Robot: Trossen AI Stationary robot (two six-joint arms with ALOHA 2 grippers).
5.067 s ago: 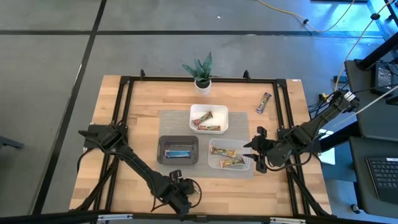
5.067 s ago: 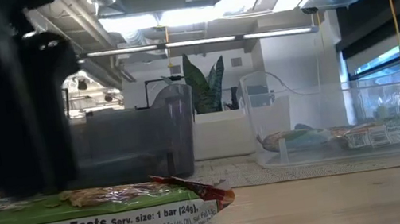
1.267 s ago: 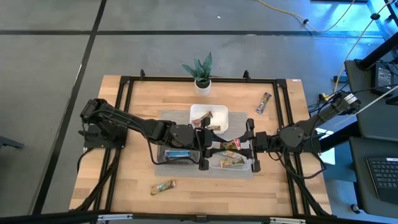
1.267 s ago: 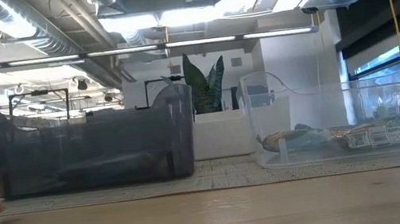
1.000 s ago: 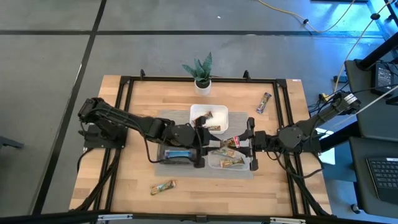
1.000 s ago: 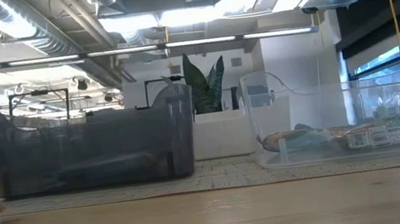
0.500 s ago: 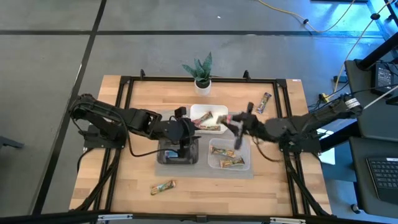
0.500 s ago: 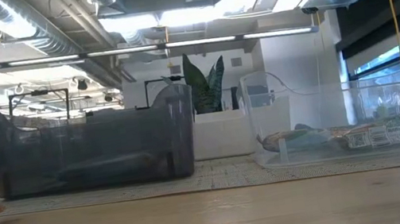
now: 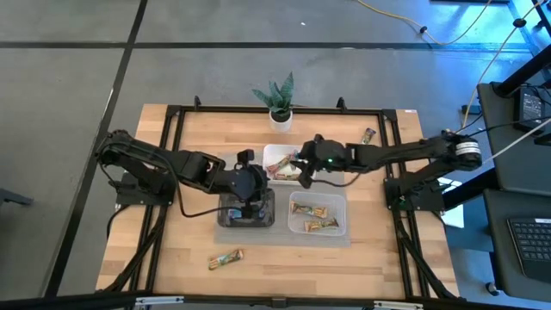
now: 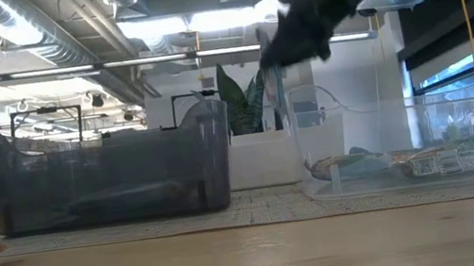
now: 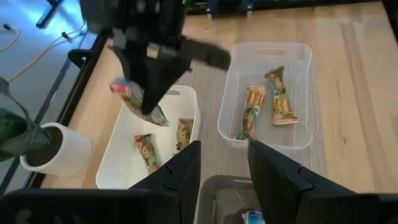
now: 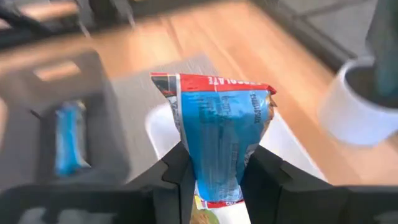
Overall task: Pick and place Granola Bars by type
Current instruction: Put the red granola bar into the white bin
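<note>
My right gripper [image 9: 303, 165] hangs over the white tray [image 9: 308, 153], shut on a blue-and-red granola bar [image 12: 221, 124]. It also shows in the left wrist view as the right gripper [image 11: 149, 74] with that bar [image 11: 140, 99]. Two brownish bars [image 11: 146, 152] lie flat in the white tray. My left gripper [image 9: 250, 188] is open above the black tray [image 9: 245, 213], where a blue bar [image 12: 68, 137] lies. Green-and-tan bars [image 9: 317, 226] lie in the clear tray [image 9: 340, 207]. One more bar [image 9: 225, 258] lies on the wood near the near edge. My right gripper pinches the blue-and-red bar between its two fingers [image 12: 261, 171], across its width at the lower part [image 12: 214, 180], where the wrapper is squeezed narrower. The fingers come from above, slanting down. The bar is lifted clear over the white tray and hangs tilted below the fingertips.
A potted plant [image 9: 278, 102] stands at the far edge behind the white tray. Another bar [image 9: 368, 133] lies on the wood to the far right, partly under the right arm. A grey mat [image 9: 258, 172] lies under the three trays. Black frame rails [image 9: 172, 129] border the table.
The two grippers stood close together between the black and clear trays with a bar between them. The left gripper has since drawn back left over the black tray. The right gripper has swung far-left, carrying the bar over the white tray.
</note>
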